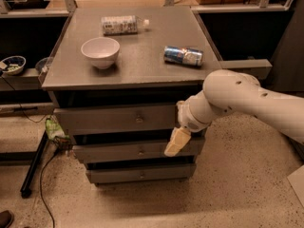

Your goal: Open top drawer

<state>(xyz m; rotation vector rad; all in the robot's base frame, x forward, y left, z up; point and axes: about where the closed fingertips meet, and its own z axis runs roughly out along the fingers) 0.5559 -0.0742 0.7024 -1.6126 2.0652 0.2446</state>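
Note:
The top drawer (109, 119) is a wide grey front panel just under the tabletop of the grey cabinet (142, 70), with a small round knob (139, 120) at its centre. It looks pushed in. My white arm (237, 101) reaches in from the right. My gripper (175, 143), cream-coloured, hangs down in front of the right end of the middle drawer (118, 152), below and to the right of the top drawer's knob. It holds nothing that I can see.
On the tabletop are a white bowl (100, 51), a plastic bottle (121, 24) lying down and a blue can (183, 55) lying down. A narrower bottom drawer (140, 174) sits lowest. A black bar (33, 163) and a cable lie on the floor at left.

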